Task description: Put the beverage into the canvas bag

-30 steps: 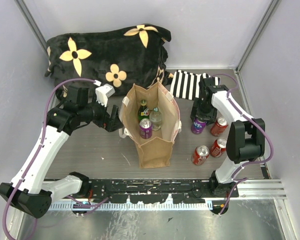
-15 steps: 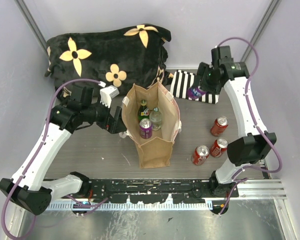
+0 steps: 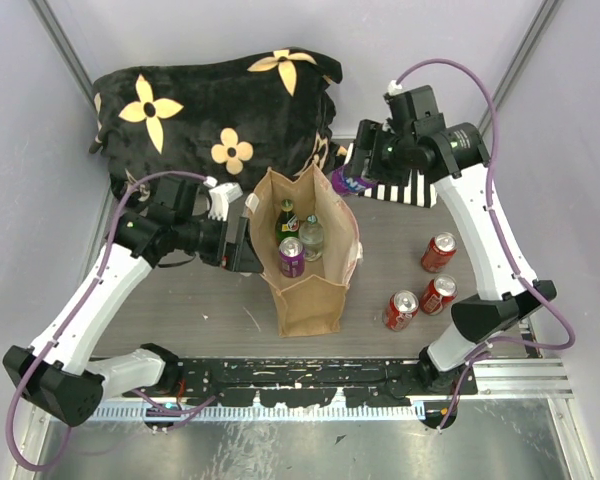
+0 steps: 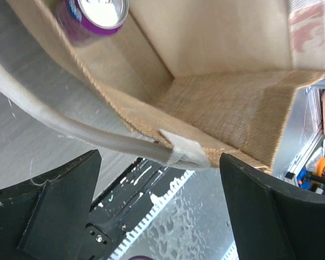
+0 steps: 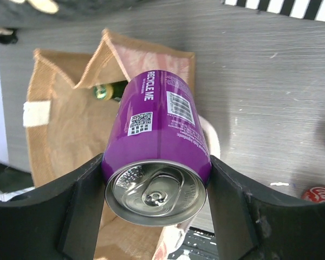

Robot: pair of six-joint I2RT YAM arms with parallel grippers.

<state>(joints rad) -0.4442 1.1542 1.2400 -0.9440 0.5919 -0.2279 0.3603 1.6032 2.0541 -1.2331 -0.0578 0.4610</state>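
Two arms in play. The right arm rears up tall along the right side of the top view with its wrist bent leftward. The right pincer [image 5: 157,187] is clamped on the purple can [image 5: 157,135], which hangs tilted in the upper middle, just past the far rim of the canvas bag [image 3: 308,295]. That bag stands upright mid-frame on the worktop [image 3: 200,300], with another can [image 3: 292,256] and two bottles [image 3: 311,236] inside. The left arm reaches in from the lower left. The left pincer [image 4: 160,203] is spread wide at the bag's left rim, with the white strap [image 4: 70,124] between its fingers.
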